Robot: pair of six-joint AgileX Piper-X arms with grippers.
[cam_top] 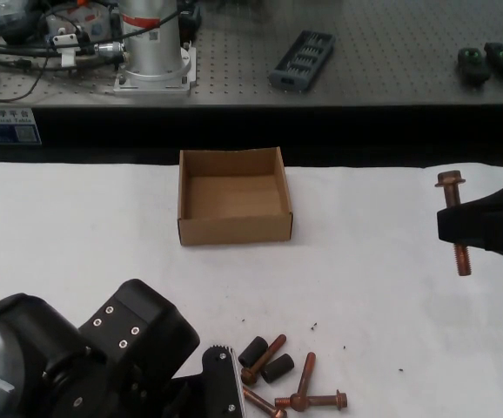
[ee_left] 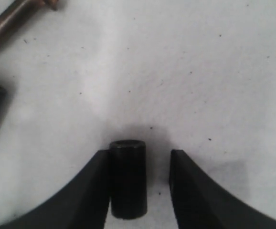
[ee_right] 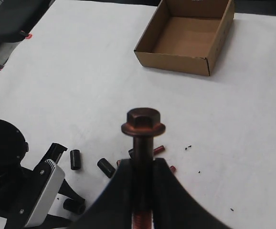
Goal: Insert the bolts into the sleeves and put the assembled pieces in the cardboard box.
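Sleeve [ee_left: 127, 183] first, over on the left: short, black, sitting on the white sheet [ee_left: 200, 71] between the spread fingers of the left gripper [ee_left: 139, 160]. One finger is right up against it and the other is just clear, so there's no squeeze on it yet. It looks rigid and light, smooth-sided, the sort that could skid or roll if nudged. Best taken across its wall, mid-length, keeping the open end free for a bolt.

Near that arm sits the loose pile [cam_top: 291, 383], more bolts and sleeves, jumbled and touching. Moving across, the box [cam_top: 234, 228] stands open-topped at the far middle of the sheet.

Out on the right, the right gripper [cam_top: 482, 225] is up off the sheet, pinching a bolt [cam_top: 454, 222] by its shank, head up, threaded tip hanging below the fingers. Copper-coloured metal, stiff, so no fear of crushing it, and the pads are on the smooth part, above the threads. That hold looks sound, since it leaves the tip bare for entering the sleeve.
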